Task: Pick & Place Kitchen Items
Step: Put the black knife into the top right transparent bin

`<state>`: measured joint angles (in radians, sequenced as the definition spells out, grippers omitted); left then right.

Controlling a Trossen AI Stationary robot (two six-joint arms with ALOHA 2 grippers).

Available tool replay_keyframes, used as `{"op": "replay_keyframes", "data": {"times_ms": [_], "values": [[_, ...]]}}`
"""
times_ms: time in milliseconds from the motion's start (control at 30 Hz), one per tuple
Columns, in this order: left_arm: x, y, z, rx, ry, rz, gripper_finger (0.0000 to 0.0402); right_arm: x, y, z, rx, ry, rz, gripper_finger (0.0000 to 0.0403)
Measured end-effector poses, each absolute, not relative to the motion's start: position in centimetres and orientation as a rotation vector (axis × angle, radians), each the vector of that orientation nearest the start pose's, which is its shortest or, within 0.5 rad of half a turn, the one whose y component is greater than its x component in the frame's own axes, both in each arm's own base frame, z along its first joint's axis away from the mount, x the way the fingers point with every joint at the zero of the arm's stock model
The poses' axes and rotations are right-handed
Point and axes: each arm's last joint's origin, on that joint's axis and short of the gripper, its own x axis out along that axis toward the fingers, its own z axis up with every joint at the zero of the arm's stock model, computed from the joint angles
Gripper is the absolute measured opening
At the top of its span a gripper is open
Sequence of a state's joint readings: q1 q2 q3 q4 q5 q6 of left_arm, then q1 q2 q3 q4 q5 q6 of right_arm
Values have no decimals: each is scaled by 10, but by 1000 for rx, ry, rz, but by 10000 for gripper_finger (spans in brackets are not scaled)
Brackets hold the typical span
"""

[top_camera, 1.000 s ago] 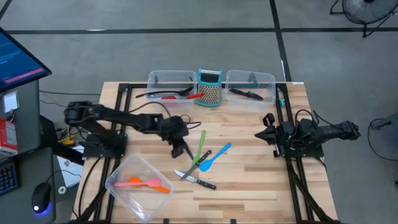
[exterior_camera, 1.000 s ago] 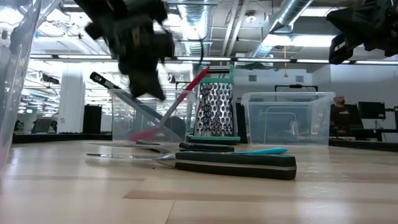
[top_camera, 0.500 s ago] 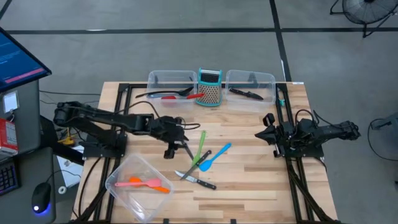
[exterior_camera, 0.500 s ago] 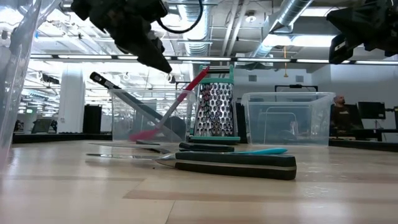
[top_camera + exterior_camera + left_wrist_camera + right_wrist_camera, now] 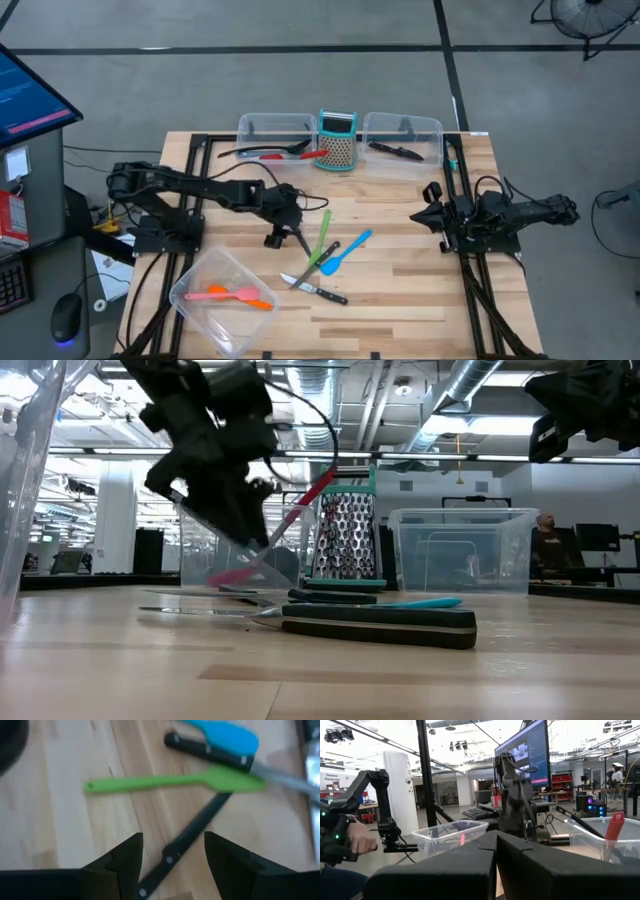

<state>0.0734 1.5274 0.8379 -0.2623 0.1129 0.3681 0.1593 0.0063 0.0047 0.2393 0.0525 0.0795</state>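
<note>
Left gripper (image 5: 288,236): fingers spread, straddling a black-handled knife (image 5: 182,841) on the table (image 5: 400,290).
Green spatula (image 5: 322,238): lay at 3 o'clock of it.
Right gripper (image 5: 432,213): fingers pressed together, waited at table's right edge.

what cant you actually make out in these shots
- Black-handled knife, left wrist view: its handle end is cut off by the bottom edge between the open left gripper fingers, and the view is motion-blurred.
- Right gripper, high view: too small and dark to tell open from shut; the right wrist view shows the fingers shut.
- Blue spatula, low view: mostly hidden behind a knife handle.
</note>
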Motion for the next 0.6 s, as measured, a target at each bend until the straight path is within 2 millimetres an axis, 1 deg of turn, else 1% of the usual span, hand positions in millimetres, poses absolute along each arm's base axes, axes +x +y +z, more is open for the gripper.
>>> {"op": "replay_keyframes", "data": {"times_ms": [200,300,400,467,600], "values": [[298,19,150,261,1030,-228,198,94,14,188,104,-232,116,0],[299,19,141,257,1066,-231,198,94,14,188,104,-232,116,0],[300,21,135,281,1097,-192,198,94,14,187,104,-232,116,0],[300,22,135,297,1101,-166,198,94,14,187,104,-232,116,0],[299,22,135,297,1109,-167,198,94,14,188,104,-232,116,0]]}}
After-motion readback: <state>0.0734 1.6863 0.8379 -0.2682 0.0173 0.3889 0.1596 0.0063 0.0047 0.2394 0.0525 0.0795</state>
